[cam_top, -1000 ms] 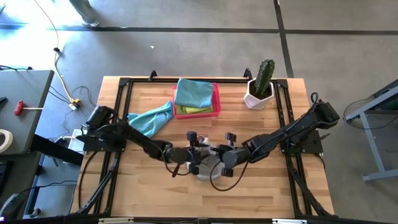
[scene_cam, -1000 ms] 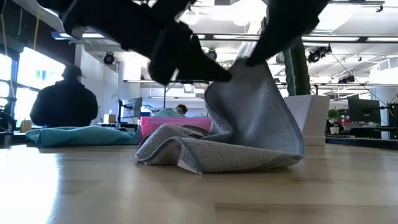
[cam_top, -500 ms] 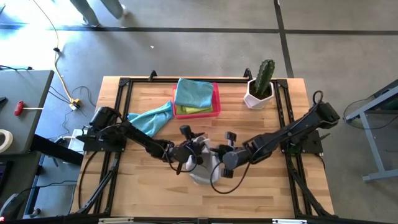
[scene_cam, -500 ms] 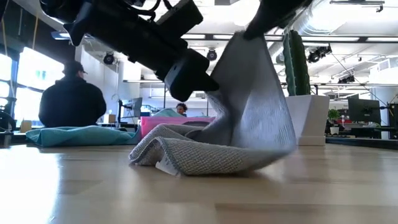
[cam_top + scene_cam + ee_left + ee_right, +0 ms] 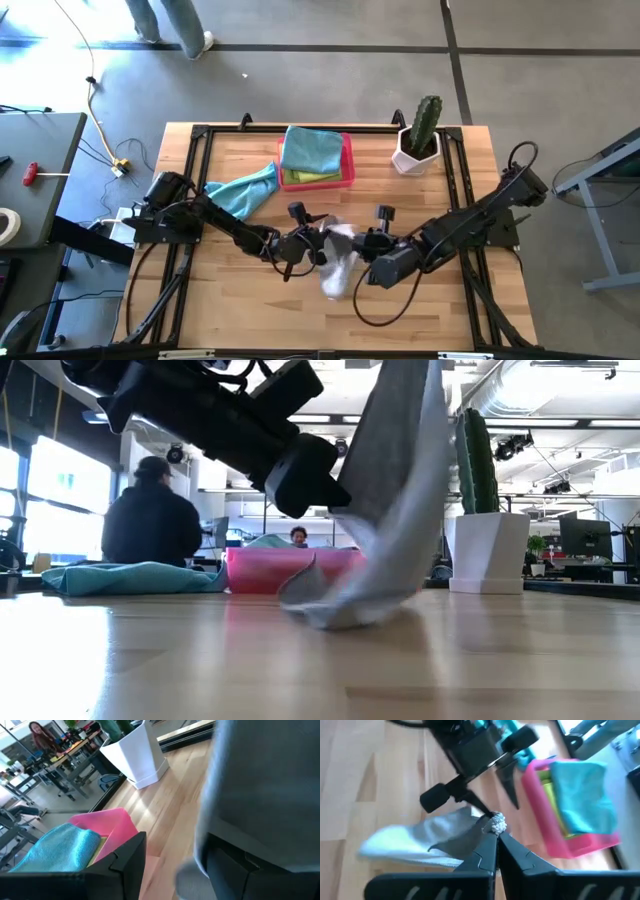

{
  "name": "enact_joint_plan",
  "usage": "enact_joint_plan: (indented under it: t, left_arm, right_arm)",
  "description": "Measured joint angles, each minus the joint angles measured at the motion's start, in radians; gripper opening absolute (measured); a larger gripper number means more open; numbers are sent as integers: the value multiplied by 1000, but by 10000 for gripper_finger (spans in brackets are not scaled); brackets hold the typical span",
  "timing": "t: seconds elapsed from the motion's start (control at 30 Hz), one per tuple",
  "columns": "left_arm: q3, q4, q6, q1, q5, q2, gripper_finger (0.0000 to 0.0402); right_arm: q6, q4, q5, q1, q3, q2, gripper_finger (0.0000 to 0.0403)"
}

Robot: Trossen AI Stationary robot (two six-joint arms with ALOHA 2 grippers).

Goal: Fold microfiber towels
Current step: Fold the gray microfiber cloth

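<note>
Nowhere legible writing; grey towel aloft

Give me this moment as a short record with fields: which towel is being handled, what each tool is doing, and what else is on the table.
towel in hand: grey towel, lifted, its lower end on the table
right tool: shut on a corner of the grey towel
left tool: open, beside the grey towel
pink tray: holds a teal towel over a lime green towel
loose teal towel: lies left of the tray
potted cactus: far right corner
</note>
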Motion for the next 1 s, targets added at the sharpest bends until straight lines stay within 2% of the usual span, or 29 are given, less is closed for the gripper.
enact_joint_plan:
  t: [0.2, 0.4, 0.6, 0.77, 1.0]
  left_arm:
    - [0, 10, -24, 1, 11, 0, 177]
    - [0, 5, -187, 4, 186, -1, 162]
    - [0, -32, -399, 18, 270, -1, 129]
    - [0, -134, -553, 19, 279, -1, 115]
    - [0, -154, -665, 19, 280, -1, 119]
  right_arm:
    - [-19, -50, 42, 12, 75, 0, 0]
    - [-18, -63, 42, 12, 73, 0, 0]
    - [-18, -64, 77, 12, 73, 0, 0]
    - [-28, -64, 80, 12, 72, 0, 0]
    - [-65, -63, 136, 12, 72, 0, 0]
